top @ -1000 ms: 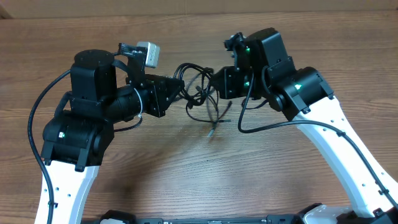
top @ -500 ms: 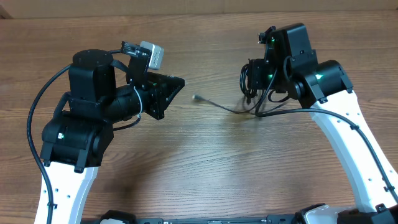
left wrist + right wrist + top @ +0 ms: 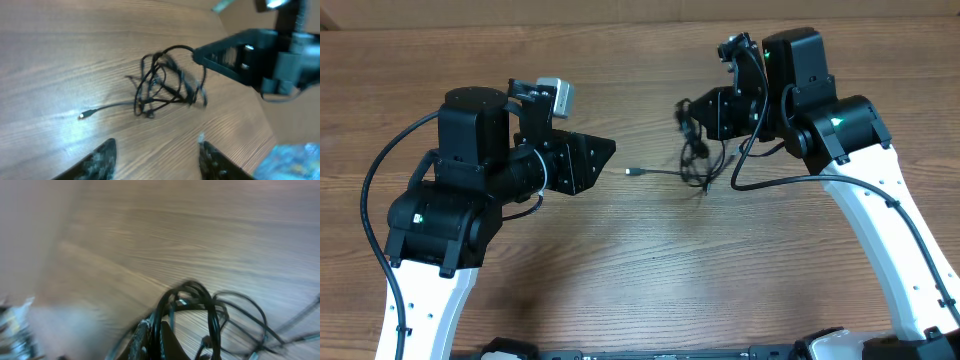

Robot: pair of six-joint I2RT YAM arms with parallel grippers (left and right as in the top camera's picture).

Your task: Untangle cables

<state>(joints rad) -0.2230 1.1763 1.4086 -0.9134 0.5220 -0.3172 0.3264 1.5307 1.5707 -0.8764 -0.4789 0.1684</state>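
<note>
The cables (image 3: 694,152) are a bundle of thin black loops hanging from my right gripper (image 3: 687,110), which is shut on the top of one loop. In the right wrist view the cord (image 3: 201,296) runs up between the pinched fingers (image 3: 155,336). One strand trails left in the air to a small metal-tipped plug (image 3: 632,172). My left gripper (image 3: 608,150) stands a short way left of that plug, open, with nothing between its fingers. Its wrist view shows the bundle (image 3: 165,90), the plug (image 3: 81,116) and the right gripper (image 3: 202,52) ahead of the spread fingertips (image 3: 157,145).
The wooden table (image 3: 650,270) carries nothing. A thick black arm cable (image 3: 775,185) loops below the right arm, and another (image 3: 375,190) curves round the left arm's outer side.
My left gripper has let go of the cables and opened. The right gripper pulled the bundle away to the right, then came back a little left; one plug end now hangs in the air.
</note>
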